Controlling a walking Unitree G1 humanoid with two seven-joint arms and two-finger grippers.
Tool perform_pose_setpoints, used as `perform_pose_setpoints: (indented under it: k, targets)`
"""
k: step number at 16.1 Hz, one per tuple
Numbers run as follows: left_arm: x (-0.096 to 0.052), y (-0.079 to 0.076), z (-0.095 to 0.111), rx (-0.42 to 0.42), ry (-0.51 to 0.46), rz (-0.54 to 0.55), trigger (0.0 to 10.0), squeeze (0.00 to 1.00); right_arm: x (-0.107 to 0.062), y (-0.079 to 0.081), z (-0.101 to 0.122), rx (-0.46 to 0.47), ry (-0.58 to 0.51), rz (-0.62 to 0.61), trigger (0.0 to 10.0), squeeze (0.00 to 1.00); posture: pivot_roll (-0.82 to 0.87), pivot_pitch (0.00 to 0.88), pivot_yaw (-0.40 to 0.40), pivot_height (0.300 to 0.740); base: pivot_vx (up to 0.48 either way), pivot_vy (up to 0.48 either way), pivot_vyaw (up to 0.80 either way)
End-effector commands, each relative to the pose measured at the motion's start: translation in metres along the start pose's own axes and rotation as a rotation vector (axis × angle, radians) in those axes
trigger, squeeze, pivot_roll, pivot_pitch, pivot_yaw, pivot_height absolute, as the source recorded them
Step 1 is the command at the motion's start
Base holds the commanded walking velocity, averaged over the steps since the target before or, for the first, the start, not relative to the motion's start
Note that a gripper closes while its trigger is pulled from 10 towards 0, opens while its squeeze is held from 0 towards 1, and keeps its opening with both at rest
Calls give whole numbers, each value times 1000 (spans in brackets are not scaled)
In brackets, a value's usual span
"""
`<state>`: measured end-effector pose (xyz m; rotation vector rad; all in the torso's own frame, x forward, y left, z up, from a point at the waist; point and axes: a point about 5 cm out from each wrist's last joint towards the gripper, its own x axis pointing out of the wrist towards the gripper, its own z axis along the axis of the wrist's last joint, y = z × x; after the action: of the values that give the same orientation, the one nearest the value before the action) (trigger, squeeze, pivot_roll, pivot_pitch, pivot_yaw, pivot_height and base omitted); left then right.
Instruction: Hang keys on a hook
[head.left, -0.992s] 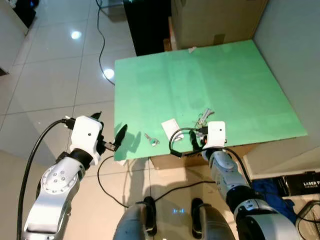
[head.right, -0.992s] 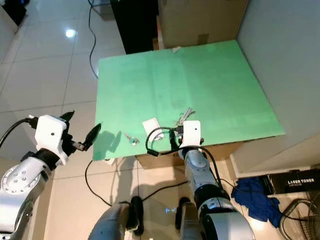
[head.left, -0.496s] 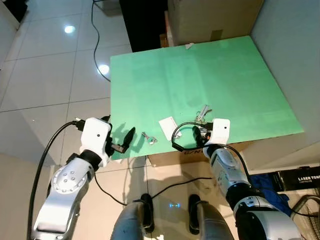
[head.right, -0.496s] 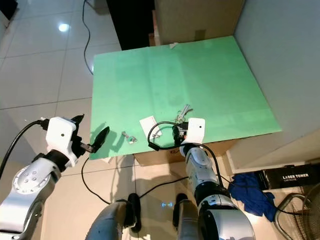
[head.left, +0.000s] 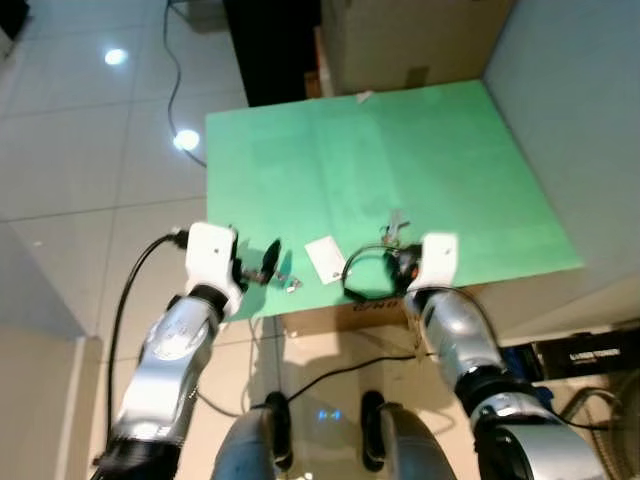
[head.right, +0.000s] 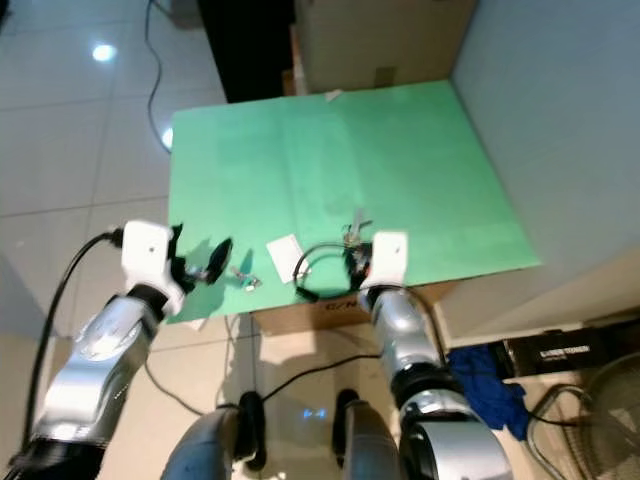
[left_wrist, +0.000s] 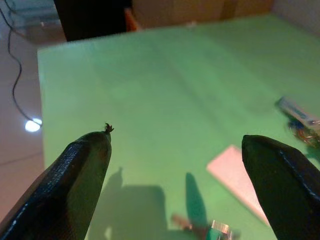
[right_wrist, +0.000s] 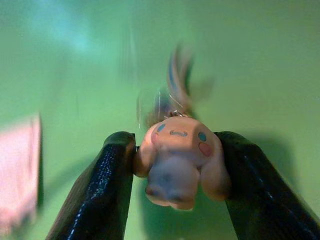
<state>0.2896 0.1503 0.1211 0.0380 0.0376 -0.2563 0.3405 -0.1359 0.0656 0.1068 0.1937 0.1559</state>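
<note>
A bunch of silver keys (head.left: 396, 226) lies on the green table (head.left: 440, 150) near its front edge. The keys are blurred in the right wrist view (right_wrist: 172, 97). My right gripper (right_wrist: 175, 139) is shut on the bunch's pale plush charm (right_wrist: 176, 160), just in front of the keys (head.left: 398, 262). My left gripper (head.left: 255, 258) hovers open over the table's front left corner, its fingers wide apart (left_wrist: 175, 140). A small silver metal piece (head.left: 291, 285) lies just beyond its fingertips (left_wrist: 216, 229). A white card (head.left: 323, 258) lies between that piece and the keys.
A grey wall (head.left: 570, 100) runs along the table's right side. A cardboard box (head.left: 400, 40) and a black cabinet (head.left: 270, 50) stand behind it. A black cable (head.left: 172, 95) trails over the tiled floor on the left. A black toner box (head.left: 590, 350) lies on the floor at right.
My left arm has swung in from beside the table until its open gripper is over the front left corner, near the small metal piece. The camera has shifted; the right gripper stays by the keys.
</note>
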Motion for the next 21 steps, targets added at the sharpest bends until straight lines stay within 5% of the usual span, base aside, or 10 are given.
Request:
perform_pose_setpoints:
  k: [1,4,6,8,13,14,18,21]
  targets:
    - [4,-2,-3,-15,-3,10,10000,0,1,1,23,-36,-99,33,0,0,-75,116,-9,740,0,0,0]
    - [14,-11,13,10,-84,9,10000,0,-14,0,82,-117,-320,37,0,0,-89,42,-36,740,0,0,0]
    - [15,-9,16,-10,-126,33,10000,0,-29,1,98,-148,-407,28,0,0,-97,24,-53,740,0,0,0]
    - [21,-3,6,-68,-124,110,10000,0,-23,-24,59,-95,-305,-86,0,0,-89,37,-46,740,0,0,0]
    - [4,39,-2,-119,-133,420,10000,0,-43,-8,45,-141,-339,-78,0,0,-78,43,-34,740,0,0,0]
    - [-7,46,-2,-73,-157,458,10000,0,-48,-7,33,-128,-326,-78,0,0,-71,48,-34,740,0,0,0]
    - [-4,27,-7,17,-119,335,10000,0,-48,-3,27,-90,-282,-40,0,0,-65,51,-35,740,0,0,0]
    - [5,18,-7,-19,-105,266,10000,0,-41,2,21,-17,-225,-17,0,0,-59,51,-27,740,0,0,0]
